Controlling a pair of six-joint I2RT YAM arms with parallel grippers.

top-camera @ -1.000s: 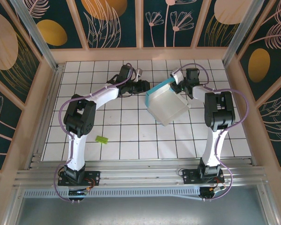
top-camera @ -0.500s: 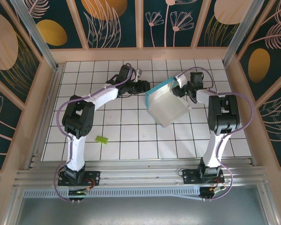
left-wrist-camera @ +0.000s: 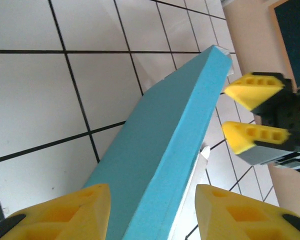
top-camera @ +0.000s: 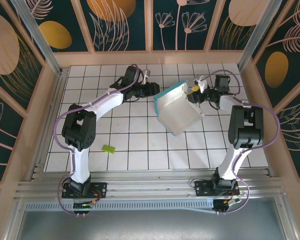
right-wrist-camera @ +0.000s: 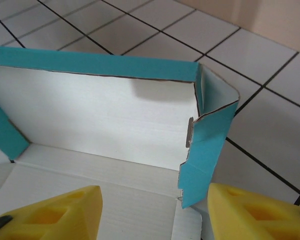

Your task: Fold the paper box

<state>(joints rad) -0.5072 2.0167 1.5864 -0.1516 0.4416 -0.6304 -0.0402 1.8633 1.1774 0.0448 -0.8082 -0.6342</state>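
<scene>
The paper box (top-camera: pixel 179 112) lies half-formed at mid-table, white inside up, with one turquoise wall (top-camera: pixel 168 93) standing along its far-left edge. My left gripper (top-camera: pixel 153 89) is open at that wall's left end. In the left wrist view the turquoise wall (left-wrist-camera: pixel 175 145) runs up between my yellow fingers (left-wrist-camera: pixel 65 215), with a gap on each side. My right gripper (top-camera: pixel 194 92) is open at the box's far-right corner. In the right wrist view the white inside (right-wrist-camera: pixel 105 115) and a turquoise corner flap (right-wrist-camera: pixel 207 150) lie ahead of that gripper (right-wrist-camera: pixel 155 192), the flap close to its right finger (right-wrist-camera: pixel 260 210).
A small lime-green scrap (top-camera: pixel 108 148) lies on the white tiled table (top-camera: pixel 140 160) near the left arm. Wooden walls (top-camera: pixel 150 57) fence the table on three sides. The right gripper's yellow fingertips (left-wrist-camera: pixel 252 90) show past the wall's far end in the left wrist view.
My right gripper has opened and let go of the box's far corner, its arm swinging out to the right. The left gripper has opened a little at the turquoise wall.
</scene>
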